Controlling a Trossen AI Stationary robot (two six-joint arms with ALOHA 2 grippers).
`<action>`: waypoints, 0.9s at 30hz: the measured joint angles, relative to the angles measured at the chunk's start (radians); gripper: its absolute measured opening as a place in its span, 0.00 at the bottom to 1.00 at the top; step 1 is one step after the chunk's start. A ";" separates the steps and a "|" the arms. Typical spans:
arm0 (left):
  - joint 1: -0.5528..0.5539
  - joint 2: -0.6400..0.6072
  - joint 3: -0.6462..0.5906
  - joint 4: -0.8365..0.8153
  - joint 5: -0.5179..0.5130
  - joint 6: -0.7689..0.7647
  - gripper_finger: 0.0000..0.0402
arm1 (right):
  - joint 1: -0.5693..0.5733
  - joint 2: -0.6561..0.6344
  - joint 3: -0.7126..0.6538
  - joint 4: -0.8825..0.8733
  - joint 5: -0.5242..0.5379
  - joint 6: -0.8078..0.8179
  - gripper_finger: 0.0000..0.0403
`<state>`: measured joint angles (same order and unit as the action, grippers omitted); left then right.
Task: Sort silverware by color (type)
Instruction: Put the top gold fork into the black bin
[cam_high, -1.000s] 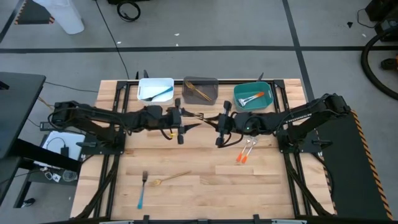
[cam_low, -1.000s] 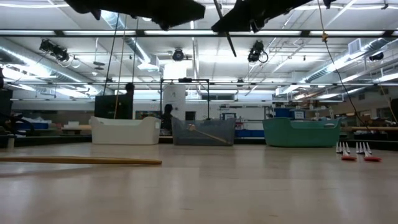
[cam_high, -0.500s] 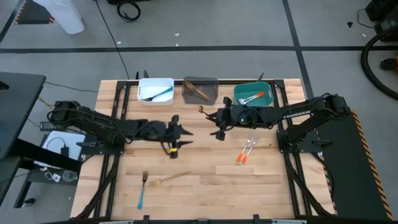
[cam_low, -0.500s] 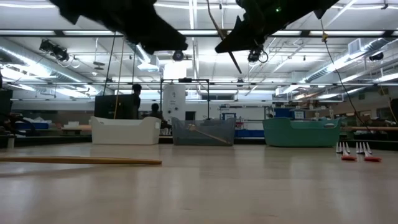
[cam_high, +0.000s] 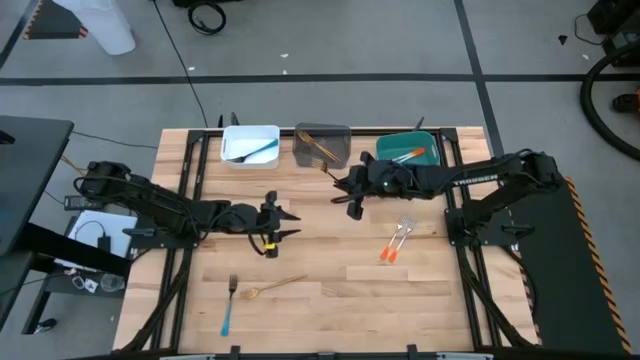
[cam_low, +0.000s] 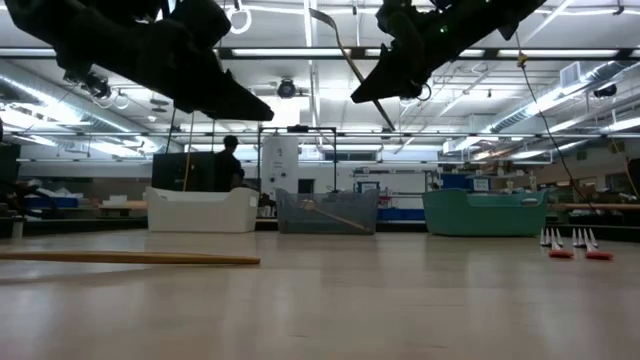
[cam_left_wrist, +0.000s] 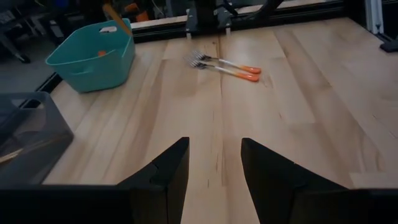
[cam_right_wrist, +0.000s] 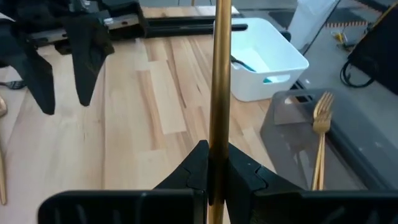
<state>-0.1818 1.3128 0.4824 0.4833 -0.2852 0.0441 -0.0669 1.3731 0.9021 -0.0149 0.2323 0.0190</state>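
My right gripper (cam_high: 348, 190) hangs above the table just near of the grey bin (cam_high: 322, 146), shut on a gold utensil (cam_right_wrist: 222, 74) that points toward that bin. A gold fork (cam_right_wrist: 319, 134) lies in the grey bin. My left gripper (cam_high: 288, 224) hovers open over the table's middle left with nothing between its fingers (cam_left_wrist: 214, 174). Two orange-handled forks (cam_high: 397, 240) lie on the table at the right. A blue-handled fork (cam_high: 228, 305) and a gold spoon (cam_high: 275, 286) lie near the front left. My right gripper pinches the gold utensil's thin shaft (cam_right_wrist: 220, 155) between its two fingers, and the fingers lie across the utensil. The utensil sticks out past the fingertips, slanting upward (cam_low: 345, 55), lifted clear of the table. Its far end lies outside the wrist view.
A white bin (cam_high: 250, 145) holding a blue-handled utensil and a teal bin (cam_high: 407, 155) holding orange-handled ones flank the grey bin along the far edge. Bare wood lies between the two arms and along the front right.
My left gripper has drawn back from the centre toward the table's left and near edge and has sunk lower, staying open. My right gripper has carried the gold utensil toward the far edge and the grey bin, rolling its wrist.
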 joint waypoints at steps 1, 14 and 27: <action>0.000 0.000 0.000 0.000 -0.001 0.001 0.38 | -0.002 0.006 0.010 -0.008 0.000 0.005 0.09; 0.088 0.017 0.007 0.205 -0.030 -0.089 0.38 | -0.006 0.198 0.209 -0.159 -0.019 -0.009 0.09; 0.152 0.114 0.032 0.326 0.024 -0.111 0.38 | 0.012 0.278 0.301 -0.262 -0.253 0.113 0.09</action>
<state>-0.0297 1.4271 0.5140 0.8092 -0.2616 -0.0667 -0.0544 1.6516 1.2030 -0.2769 -0.0211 0.1323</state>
